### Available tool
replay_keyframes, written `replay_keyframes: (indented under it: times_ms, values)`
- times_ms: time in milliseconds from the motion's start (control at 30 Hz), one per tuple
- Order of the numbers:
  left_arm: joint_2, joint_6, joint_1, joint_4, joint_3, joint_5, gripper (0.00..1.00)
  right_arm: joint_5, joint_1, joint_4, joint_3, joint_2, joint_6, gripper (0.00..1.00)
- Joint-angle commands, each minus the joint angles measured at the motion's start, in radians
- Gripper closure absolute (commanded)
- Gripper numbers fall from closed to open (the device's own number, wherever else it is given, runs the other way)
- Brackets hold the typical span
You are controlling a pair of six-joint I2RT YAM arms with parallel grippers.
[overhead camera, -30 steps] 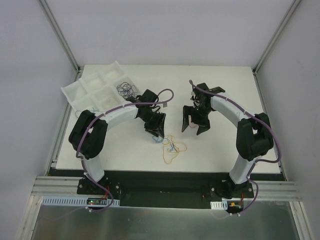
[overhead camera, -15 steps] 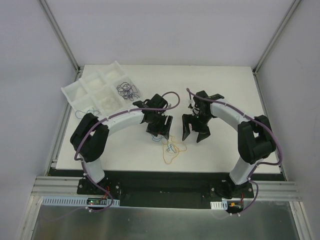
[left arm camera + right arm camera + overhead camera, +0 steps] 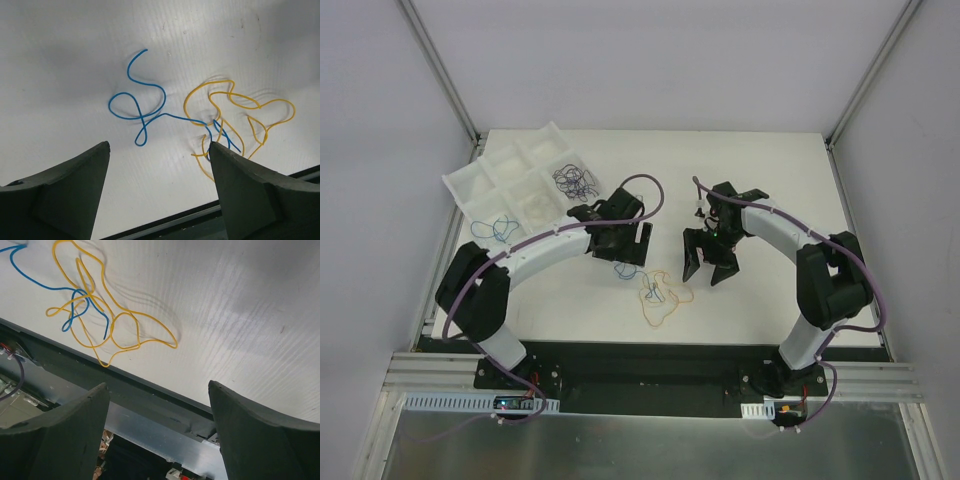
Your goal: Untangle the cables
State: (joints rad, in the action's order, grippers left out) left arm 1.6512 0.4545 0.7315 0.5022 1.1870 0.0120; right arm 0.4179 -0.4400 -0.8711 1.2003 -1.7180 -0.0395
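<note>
A blue cable (image 3: pixel 143 118) and an orange cable (image 3: pixel 234 96), light, limp and hair-thin, lie crossed near the middle of the counter's (image 3: pixel 770 170) near edge. The blue's free curl looks the easiest pinch. The left gripper (image 3: pixel 158 146) and right gripper (image 3: pixel 157 386) hover above, both spread wide and empty.

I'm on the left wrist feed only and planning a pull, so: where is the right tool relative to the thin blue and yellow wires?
Observer: Top view shows the right tool open, hovering right of the blue-and-yellow wire tangle.
Operator: Other cables anywhere?
Observer: A dark bundle of thin curly wires lies in a compartment of the white plastic tray, far left.
Operator: Where does the yellow one end?
Observer: Right wrist view: the thin yellow wire loops close to the near edge of the table.
</note>
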Motion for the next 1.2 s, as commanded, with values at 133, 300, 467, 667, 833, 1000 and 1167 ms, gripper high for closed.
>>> replay_keyframes:
  times_ms: [133,300,467,667,833,1000,1167]
  values:
    - [-0.051,0.003,-0.035,0.001,-0.069,-0.044,0.22,0.039,-0.011,-0.003,0.022,0.001,0.020,0.18]
    - [0.031,-0.016,-0.037,-0.022,-0.044,0.045,0.27,0.053,-0.038,-0.003,0.034,-0.002,0.033,0.18]
    - [0.099,-0.039,-0.041,-0.018,-0.014,0.105,0.64,0.059,-0.112,-0.023,0.077,-0.032,0.087,0.25]
    - [-0.123,-0.054,-0.043,-0.005,-0.017,-0.006,1.00,0.094,-0.152,-0.020,0.081,-0.081,0.107,0.47]
    - [-0.373,-0.086,-0.044,-0.001,-0.004,-0.134,1.00,0.102,-0.164,-0.009,0.077,-0.140,0.099,0.66]
    - [-0.571,-0.203,-0.046,-0.002,0.065,-0.262,1.00,0.061,-0.164,-0.020,0.084,-0.187,0.084,0.71]
    - [-0.656,-0.312,-0.067,-0.002,0.128,-0.455,1.00,0.032,-0.163,-0.035,0.093,-0.198,0.081,0.73]
